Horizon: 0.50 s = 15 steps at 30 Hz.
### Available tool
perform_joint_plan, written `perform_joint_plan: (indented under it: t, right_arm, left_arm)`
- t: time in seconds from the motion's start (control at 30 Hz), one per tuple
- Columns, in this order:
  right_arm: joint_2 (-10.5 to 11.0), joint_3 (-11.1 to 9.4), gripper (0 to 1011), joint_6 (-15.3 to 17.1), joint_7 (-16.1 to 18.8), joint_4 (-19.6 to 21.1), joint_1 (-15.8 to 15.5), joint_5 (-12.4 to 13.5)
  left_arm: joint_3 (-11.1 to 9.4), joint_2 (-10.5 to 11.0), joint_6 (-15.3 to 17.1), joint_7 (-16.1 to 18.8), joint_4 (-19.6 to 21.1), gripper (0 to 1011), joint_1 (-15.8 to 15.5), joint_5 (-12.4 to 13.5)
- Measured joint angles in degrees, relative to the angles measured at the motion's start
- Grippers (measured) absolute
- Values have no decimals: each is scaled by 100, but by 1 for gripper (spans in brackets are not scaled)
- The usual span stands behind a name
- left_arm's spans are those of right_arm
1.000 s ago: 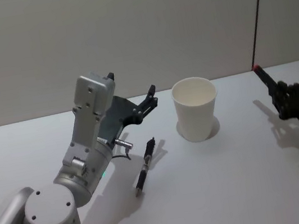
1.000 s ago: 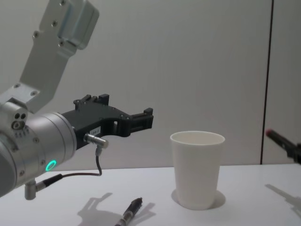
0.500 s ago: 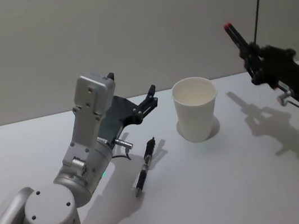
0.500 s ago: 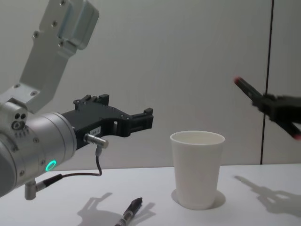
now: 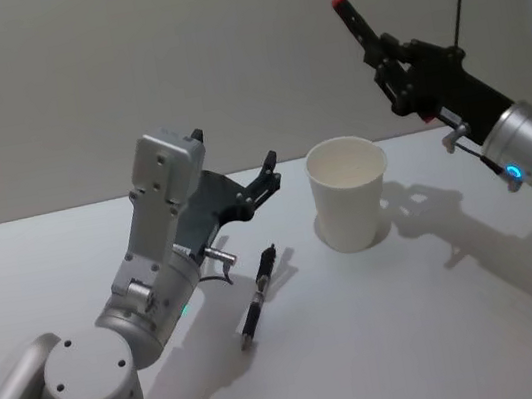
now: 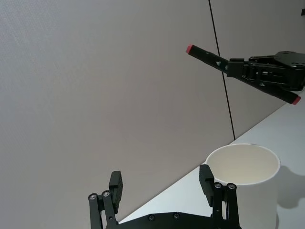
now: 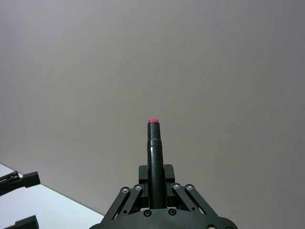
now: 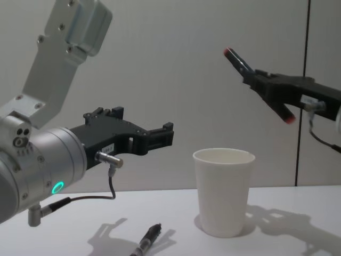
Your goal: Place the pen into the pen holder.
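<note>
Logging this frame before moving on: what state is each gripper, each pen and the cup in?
right gripper: shut on the red-tipped pen, held high.
red-tipped pen: gripped, tilted, in the air.
left gripper: open, empty.
dark pen: lying flat on the table.
pen holder: upright, nothing visible inside.

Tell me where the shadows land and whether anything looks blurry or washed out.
Head view: soft light; the right gripper and its red-tipped pen throw a broken shadow on the table right of the paper cup; the second pen casts its own left of the cup. Chest view: the same shadow by the cup base; nothing blurred. Left wrist view: the open left gripper is sharp, no glare.
</note>
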State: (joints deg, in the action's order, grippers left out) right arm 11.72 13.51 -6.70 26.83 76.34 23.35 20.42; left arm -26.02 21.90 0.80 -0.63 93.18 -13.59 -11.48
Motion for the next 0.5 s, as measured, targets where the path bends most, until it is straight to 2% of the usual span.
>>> perform_joint_plan:
  t: [0.27, 0.5]
  right_arm:
    - [-105, 67, 173, -178, 203, -232, 178, 10]
    - [-159, 127, 173, -384, 324, -417, 260, -99]
  left_arm:
    - [0, 0, 0, 0, 0, 1001, 0, 0]
    - [0, 0, 0, 0, 0, 1001, 0, 0]
